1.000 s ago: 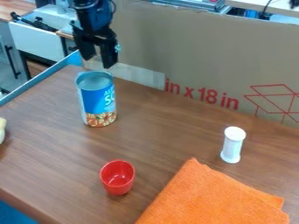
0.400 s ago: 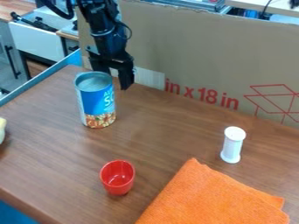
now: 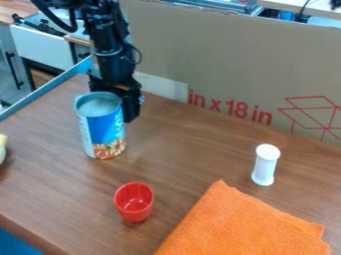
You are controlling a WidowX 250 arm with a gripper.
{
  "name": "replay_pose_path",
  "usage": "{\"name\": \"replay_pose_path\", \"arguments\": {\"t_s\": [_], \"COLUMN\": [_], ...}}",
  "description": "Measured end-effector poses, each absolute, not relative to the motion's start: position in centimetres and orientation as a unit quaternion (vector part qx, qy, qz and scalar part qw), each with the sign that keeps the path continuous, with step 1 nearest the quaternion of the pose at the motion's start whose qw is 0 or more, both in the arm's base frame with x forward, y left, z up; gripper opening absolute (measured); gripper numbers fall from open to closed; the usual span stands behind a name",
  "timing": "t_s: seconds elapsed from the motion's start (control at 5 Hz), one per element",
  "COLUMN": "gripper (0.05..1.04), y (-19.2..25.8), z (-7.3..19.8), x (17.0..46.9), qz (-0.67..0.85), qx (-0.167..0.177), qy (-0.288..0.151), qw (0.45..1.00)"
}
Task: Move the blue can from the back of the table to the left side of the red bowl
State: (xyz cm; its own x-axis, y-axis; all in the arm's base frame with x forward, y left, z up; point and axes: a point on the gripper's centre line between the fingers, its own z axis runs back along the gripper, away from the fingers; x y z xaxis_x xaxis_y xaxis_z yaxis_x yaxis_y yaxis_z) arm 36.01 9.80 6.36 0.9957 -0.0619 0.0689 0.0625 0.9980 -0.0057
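One claw, fingers apart, stood just behind one blue can; one red cup, one white cylinder, one orange cloth occupied one tabletop.

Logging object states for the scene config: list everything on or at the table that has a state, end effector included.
Can: upright; can't tell if the top is sealed.
Cup: upright, mouth up, no contents visible.
White container: upright.
Cloth: folded, lying flat.
Cardboard: standing behind the table.
End effector: open, behind the can, partly hidden.
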Motion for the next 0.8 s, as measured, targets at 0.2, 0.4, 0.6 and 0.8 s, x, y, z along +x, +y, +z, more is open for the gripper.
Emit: {"name": "replay_pose_path", "arguments": {"t_s": [0.2,0.4,0.6,0.8], "gripper": [1.008,1.008,1.008,1.008], "y": [10.2,9.1,9.0,8.8], "z": [6.5,6.5,5.4,4.0], "x": [33.2,30.3,26.9,24.9], "qz": [-0.008,0.002,0.041,0.074], "qx": [-0.01,-0.027,-0.053,-0.06], "qy": [-0.014,0.003,0.021,0.048], "qw": [1.0,1.0,0.998,0.994]}}
